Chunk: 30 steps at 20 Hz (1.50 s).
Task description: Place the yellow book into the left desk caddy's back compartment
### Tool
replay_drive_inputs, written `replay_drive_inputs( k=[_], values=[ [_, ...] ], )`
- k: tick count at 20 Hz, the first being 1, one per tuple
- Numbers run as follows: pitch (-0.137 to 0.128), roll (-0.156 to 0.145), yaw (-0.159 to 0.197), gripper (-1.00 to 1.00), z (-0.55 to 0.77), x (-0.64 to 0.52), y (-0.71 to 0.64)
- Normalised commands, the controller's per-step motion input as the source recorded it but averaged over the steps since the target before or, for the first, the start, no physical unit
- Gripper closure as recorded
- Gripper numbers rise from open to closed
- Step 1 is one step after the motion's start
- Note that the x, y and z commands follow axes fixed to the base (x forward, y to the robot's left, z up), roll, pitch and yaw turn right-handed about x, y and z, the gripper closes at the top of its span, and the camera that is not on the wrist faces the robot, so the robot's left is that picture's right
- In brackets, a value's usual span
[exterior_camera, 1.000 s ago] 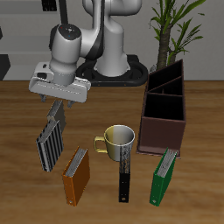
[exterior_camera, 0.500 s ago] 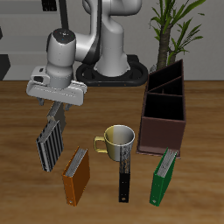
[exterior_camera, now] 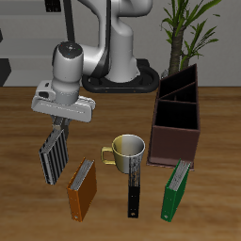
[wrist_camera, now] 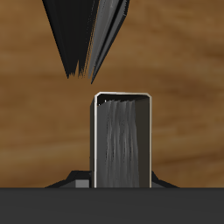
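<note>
The yellow book stands upright on the table between my gripper's fingers, just behind the grey-and-black striped book. In the wrist view the yellow book shows only its grey striped page edge, between the fingers. The left desk caddy is a dark brown box well off to the side, past the mug. Its back compartment, with the tallest slanted walls, is at the caddy's far end. The gripper is far from the caddy.
A tan mug stands mid-table. An orange-brown book, a black book and a green book stand near the front edge. The striped book also shows in the wrist view. A potted plant stands behind the caddy.
The arm has sunk a little and come slightly toward the table's front, with the yellow book now between the fingers. The other things have not moved.
</note>
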Motion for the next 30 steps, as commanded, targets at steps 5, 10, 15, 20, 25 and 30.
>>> replay_drive_inputs(
  k=[5, 10, 15, 20, 25, 30],
  values=[
    [0.012, 0.012, -0.026, 1.00, -0.15, 0.04, 0.09],
    [-0.048, 0.009, -0.040, 1.00, 0.29, -0.15, 0.29],
    [-0.016, -0.060, -0.053, 1.00, 0.37, -0.18, 0.30],
    [-0.007, -0.060, -0.058, 1.00, 0.44, -0.20, 0.38],
    [-0.021, -0.029, -0.024, 1.00, 0.42, -0.25, 0.46],
    [-0.018, -0.006, -0.012, 1.00, 0.24, -0.12, 0.31]
  ],
)
